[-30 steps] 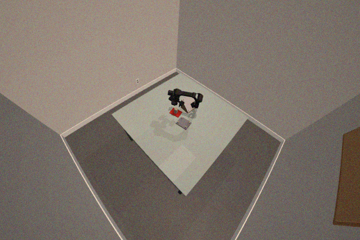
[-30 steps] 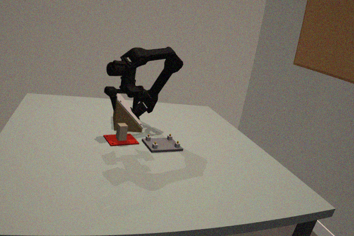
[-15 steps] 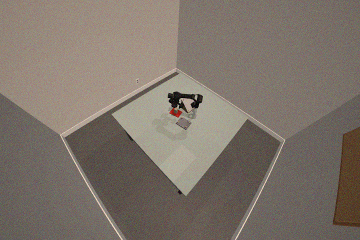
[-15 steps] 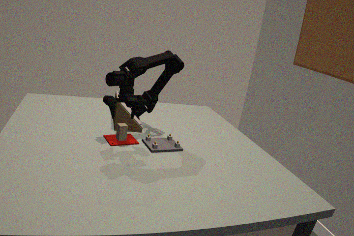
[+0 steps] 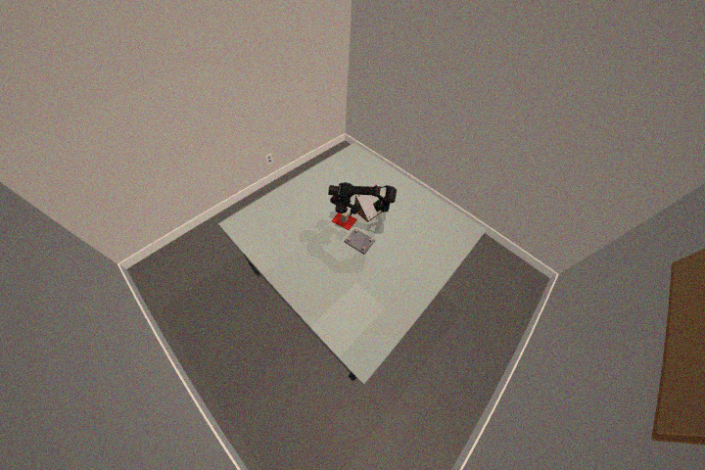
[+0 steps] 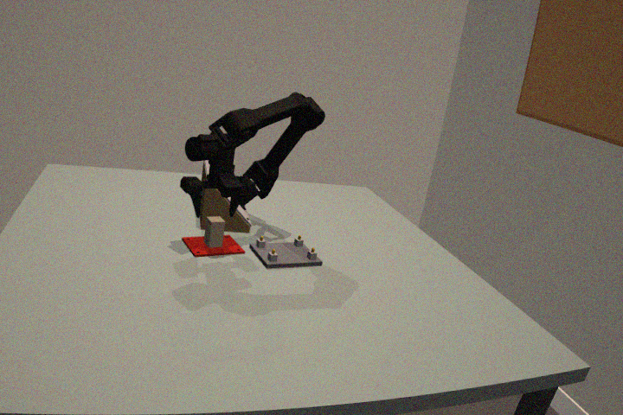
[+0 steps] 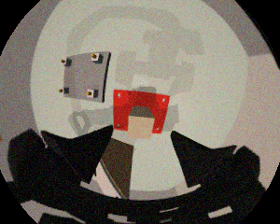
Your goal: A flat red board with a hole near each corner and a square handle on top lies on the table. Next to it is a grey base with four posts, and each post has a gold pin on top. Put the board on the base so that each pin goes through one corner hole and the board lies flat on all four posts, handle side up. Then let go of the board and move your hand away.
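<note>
In the top view the arm hides much of the wedge-shaped block, which stands close behind the red board. The board lies flat on the counter, beside the grey base. The fingers are spread wide, gripping nothing, above the board's square, tan handle.

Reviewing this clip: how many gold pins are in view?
4: one on top of each small post near the four corners of the flat grey base. None looks hidden.
</note>
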You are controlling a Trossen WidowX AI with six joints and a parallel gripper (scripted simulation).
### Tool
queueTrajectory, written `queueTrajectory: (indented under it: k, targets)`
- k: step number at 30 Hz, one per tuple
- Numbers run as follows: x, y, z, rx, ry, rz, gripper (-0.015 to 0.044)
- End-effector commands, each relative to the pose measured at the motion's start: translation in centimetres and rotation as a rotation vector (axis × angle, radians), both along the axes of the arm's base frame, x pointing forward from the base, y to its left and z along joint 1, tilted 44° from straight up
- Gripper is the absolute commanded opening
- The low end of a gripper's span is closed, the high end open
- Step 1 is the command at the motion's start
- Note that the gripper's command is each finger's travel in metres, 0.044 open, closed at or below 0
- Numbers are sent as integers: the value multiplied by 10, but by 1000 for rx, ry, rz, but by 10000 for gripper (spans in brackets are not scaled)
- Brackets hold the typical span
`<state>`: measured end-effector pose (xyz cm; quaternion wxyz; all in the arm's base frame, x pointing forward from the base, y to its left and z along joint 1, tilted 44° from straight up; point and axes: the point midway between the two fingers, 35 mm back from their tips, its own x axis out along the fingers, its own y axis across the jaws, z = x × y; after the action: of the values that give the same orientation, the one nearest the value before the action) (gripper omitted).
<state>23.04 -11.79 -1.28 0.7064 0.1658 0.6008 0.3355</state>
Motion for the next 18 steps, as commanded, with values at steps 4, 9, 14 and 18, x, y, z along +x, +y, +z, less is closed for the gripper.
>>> queueTrajectory:
  k: [4, 9, 14, 18]
  targets:
    - [0, 12, -10, 11, 9, -1, 440]
    - [1, 17, -16, 11, 9, -1, 440]
    - [1, 23, -22, 12, 9, -1, 440]
    - [1, 27, -26, 12, 9, -1, 440]
